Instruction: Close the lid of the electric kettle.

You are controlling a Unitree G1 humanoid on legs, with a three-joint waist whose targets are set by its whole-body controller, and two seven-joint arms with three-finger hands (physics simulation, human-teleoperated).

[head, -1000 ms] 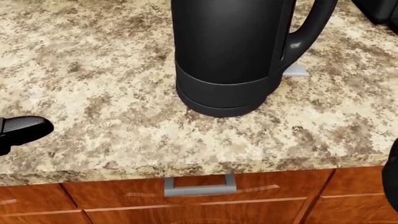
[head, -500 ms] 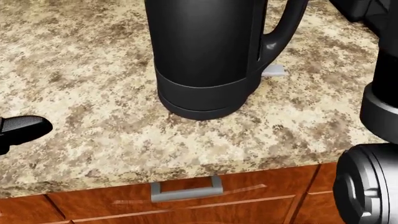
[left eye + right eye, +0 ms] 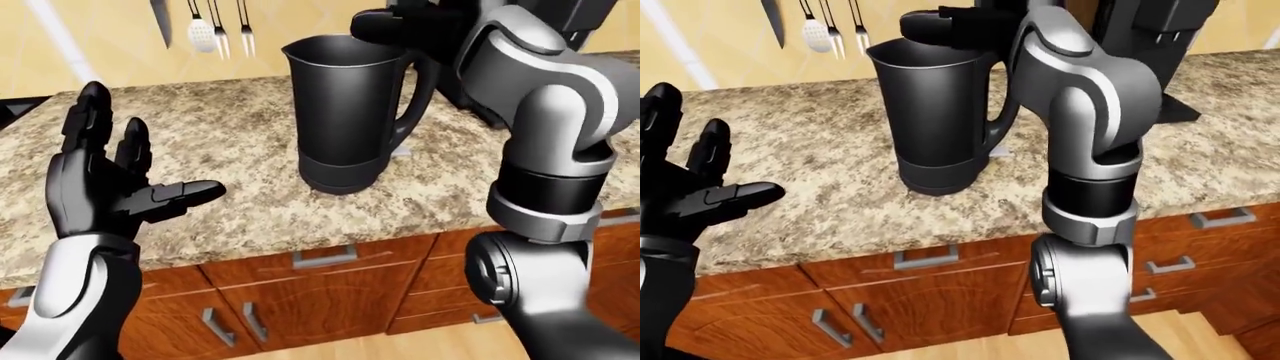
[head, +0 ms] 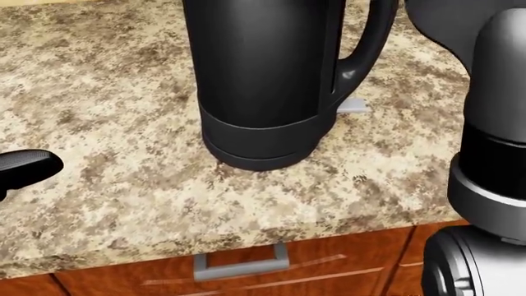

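Standing upright on the speckled granite counter, near its edge: the black electric kettle, with the handle turned to the right of the left-eye view. Showing an open mouth at the top of the kettle; not possible to tell where the lid itself is, because of the dark shapes above the rim. Lying on the counter just beside the kettle base, on its right, a small grey tab.

Holding up the left hand at the left side of the left-eye view, well apart from the kettle, with the fingers spread and pointing up and the thumb sticking out toward the kettle, gripping nothing.

Reaching with the right arm up and over from the lower right, the elbow bent high. Hovering the right hand just above the kettle rim in the right-eye view; not possible to tell whether these fingers are spread or pressed together, or whether touching the kettle.

Hanging on the yellow wall at the top: a knife and some utensils. Running under the counter: brown wooden drawers with grey handles.
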